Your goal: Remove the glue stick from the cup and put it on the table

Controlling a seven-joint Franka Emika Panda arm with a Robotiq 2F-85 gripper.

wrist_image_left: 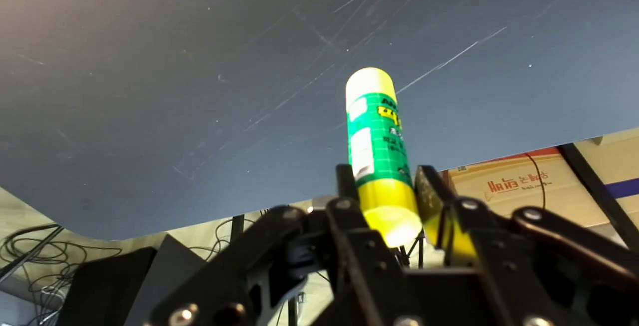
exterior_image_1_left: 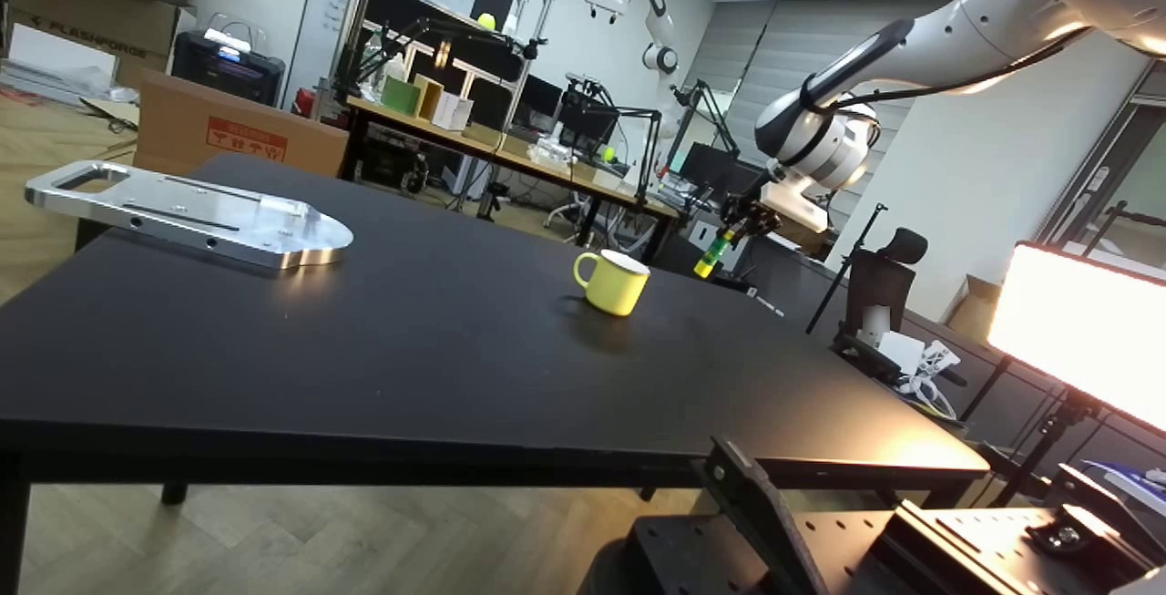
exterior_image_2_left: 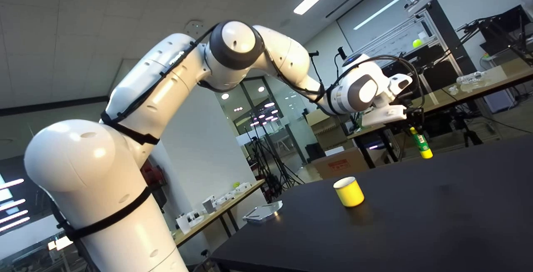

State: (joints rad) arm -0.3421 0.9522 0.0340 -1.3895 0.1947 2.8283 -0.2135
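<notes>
The glue stick [wrist_image_left: 377, 131], green with yellow ends, is between the fingers of my gripper [wrist_image_left: 384, 168], which is shut on it near one end. In both exterior views the glue stick [exterior_image_1_left: 715, 255] [exterior_image_2_left: 421, 143] hangs tilted in the air below the gripper [exterior_image_1_left: 742, 220] [exterior_image_2_left: 412, 124], its lower end free and not touching anything. The yellow cup [exterior_image_1_left: 617, 287] [exterior_image_2_left: 349, 193] stands upright on the black table [exterior_image_1_left: 410, 367], apart from the gripper. The cup is out of the wrist view, where the scratched table top [wrist_image_left: 199, 91] lies behind the glue stick.
A silver metal plate with a handle slot [exterior_image_1_left: 209, 217] lies on the table; it also shows in an exterior view [exterior_image_2_left: 263, 212]. A bright light panel [exterior_image_1_left: 1084, 331] stands beside the table. Cardboard boxes [wrist_image_left: 519, 186] are beyond the table's edge in the wrist view.
</notes>
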